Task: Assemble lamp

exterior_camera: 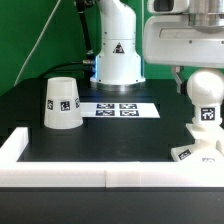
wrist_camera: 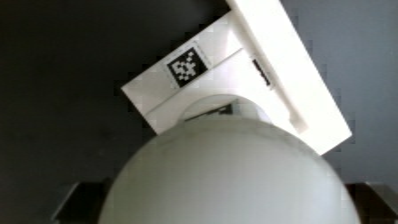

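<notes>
White bulb (exterior_camera: 206,110) upright over base (exterior_camera: 192,153), long axis vertical, head up; claw (exterior_camera: 203,80) astride head, grip unclear.

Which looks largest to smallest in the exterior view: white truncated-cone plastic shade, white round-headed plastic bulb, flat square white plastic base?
1. White truncated-cone plastic shade: largest.
2. White round-headed plastic bulb: smaller, though cut by the frame edge.
3. Flat square white plastic base: smallest showing, but partly hidden under the bulb, so unsure.

A green backdrop (exterior_camera: 35,35) closes off the far side behind a black table (exterior_camera: 110,135). A white raised border (exterior_camera: 100,178) runs along the table's near edge and the exterior view's left. The marker board (exterior_camera: 118,108) lies flat mid-table under even light.
</notes>
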You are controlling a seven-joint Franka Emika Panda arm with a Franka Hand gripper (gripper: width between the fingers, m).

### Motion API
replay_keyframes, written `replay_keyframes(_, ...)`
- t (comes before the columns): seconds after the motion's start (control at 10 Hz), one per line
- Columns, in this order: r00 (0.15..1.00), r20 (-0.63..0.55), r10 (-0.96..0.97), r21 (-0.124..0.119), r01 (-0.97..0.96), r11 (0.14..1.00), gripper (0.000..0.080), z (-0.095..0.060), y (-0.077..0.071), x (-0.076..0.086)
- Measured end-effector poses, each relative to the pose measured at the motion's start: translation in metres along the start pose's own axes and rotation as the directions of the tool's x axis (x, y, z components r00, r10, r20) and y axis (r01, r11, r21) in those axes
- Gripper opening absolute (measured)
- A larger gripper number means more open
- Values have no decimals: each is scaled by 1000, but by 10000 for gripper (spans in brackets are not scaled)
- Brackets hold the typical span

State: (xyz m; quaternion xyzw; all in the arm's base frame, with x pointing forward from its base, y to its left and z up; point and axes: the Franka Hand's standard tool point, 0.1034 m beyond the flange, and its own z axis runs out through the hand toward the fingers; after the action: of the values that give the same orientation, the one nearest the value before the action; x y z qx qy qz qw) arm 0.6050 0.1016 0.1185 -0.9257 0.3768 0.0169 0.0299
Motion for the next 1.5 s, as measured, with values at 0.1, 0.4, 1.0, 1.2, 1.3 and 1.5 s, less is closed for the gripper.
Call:
replay_keyframes(0.1, 990, 30, 139, 8, -140, 990, 578, 1, 0, -3)
replay_keyframes(0.4, 924, 92, 371, 8, -373, 928, 578, 3, 0, -5)
replay_keyframes(1.0, 919, 109, 378, 7, -381, 925, 686, 4, 1, -5)
replay_keyframes(1.2, 977, 104, 188, 29, -192, 981, 697, 4, -1, -7)
replay_keyframes(1.3, 992, 100, 81, 41, -86, 995, 699, 4, 0, -6)
replay_keyframes(1.5, 995, 94, -44, 53, 39, 998, 699, 5, 0, -6)
